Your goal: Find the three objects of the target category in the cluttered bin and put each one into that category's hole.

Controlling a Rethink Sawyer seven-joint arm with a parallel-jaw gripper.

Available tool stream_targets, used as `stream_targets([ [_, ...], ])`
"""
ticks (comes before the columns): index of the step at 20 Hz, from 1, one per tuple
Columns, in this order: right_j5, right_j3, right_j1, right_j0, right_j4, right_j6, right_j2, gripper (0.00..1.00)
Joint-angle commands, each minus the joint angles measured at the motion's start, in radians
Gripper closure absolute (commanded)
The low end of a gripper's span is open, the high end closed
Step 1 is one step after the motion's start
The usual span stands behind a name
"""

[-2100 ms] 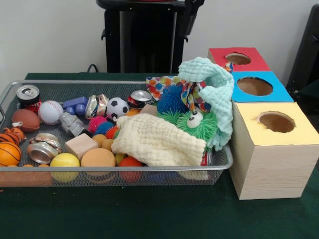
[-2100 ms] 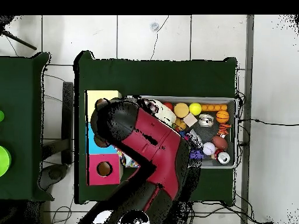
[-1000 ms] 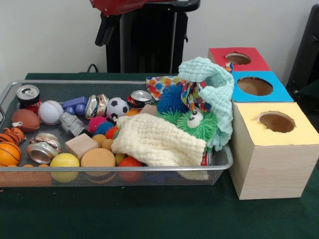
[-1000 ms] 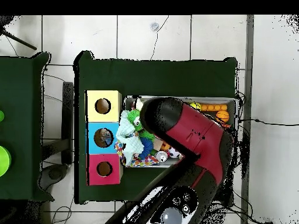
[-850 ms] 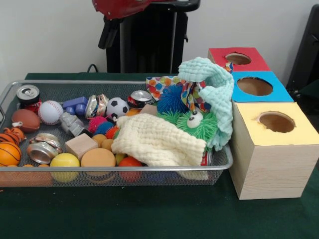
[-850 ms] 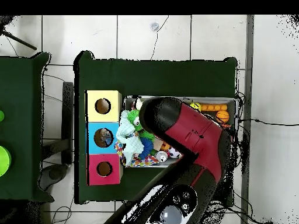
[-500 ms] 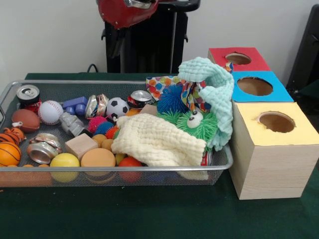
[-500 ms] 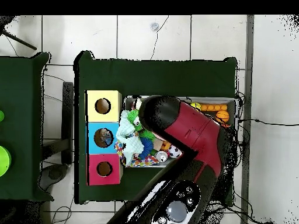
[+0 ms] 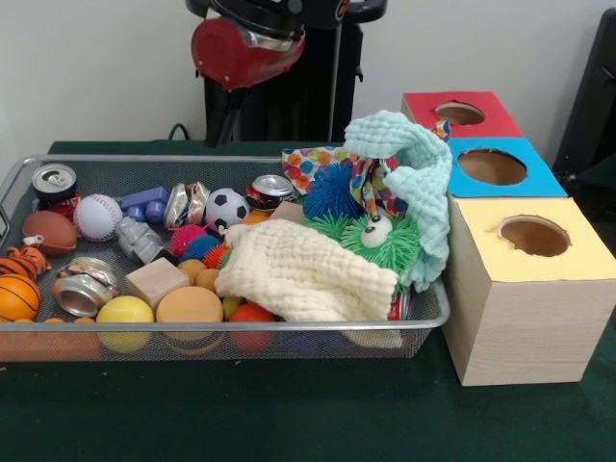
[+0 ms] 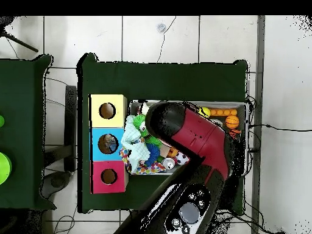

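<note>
Swung off the row of boxes and back over the wire bin (image 9: 192, 161) within the last two seconds. Catches the red-and-black arm (image 9: 241, 43) dropping lower above the bin. Suggests a fresh search pass just starting, with no grasp made. Nothing in the bin looks disturbed.

From the front, lays the whole clutter open. Shows a cream cloth (image 9: 303, 274) draped against the bin's near rim and a mint cloth (image 9: 414, 164) spilling over the bin's box-side end. Picks out a green fuzzy toy (image 9: 380, 241) tucked between the two cloths. Finds a soccer ball (image 9: 227, 207) mid-bin and a drink can (image 9: 55, 183) at the bin's far corner, away from the boxes. Also shows the yellow box (image 9: 529, 279), blue box (image 9: 539, 178) and red box (image 9: 496, 120) lined up just beside the bin, each with its hole on top and clear. Cannot say which category is wanted, nor which three items belong to it.

From overhead, hides most of that under the arm (image 10: 192, 140), leaving only the bin's two ends (image 10: 245, 122) in sight. Confirms, though, what the front cannot: the arm's end poised over the cloth-heaped half of the bin.

Reveals the pincer only in the front view, narrow and holding nothing.
</note>
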Motion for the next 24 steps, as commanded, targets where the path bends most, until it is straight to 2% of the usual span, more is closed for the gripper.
stream_targets([
  [1,-0.061,0.115,0.017,-0.032,-0.051,-0.06,0.169,1.0],
  [7,-0.059,0.111,0.037,-0.016,-0.04,0.003,0.162,1.0],
  [10,-0.04,0.114,0.027,-0.02,-0.041,-0.006,0.165,1.0],
  [15,-0.001,0.076,0.039,-0.021,-0.039,0.007,0.154,1.0],
  [16,-0.045,0.139,0.021,-0.025,-0.04,-0.004,0.162,1.0],
  [18,-0.019,0.152,0.002,-0.014,-0.047,-0.001,0.143,1.0],
  [22,-0.012,0.141,0.013,-0.013,-0.07,-0.017,0.126,1.0],
  [24,0.031,0.127,0.01,-0.008,-0.084,-0.027,0.113,1.0],
])
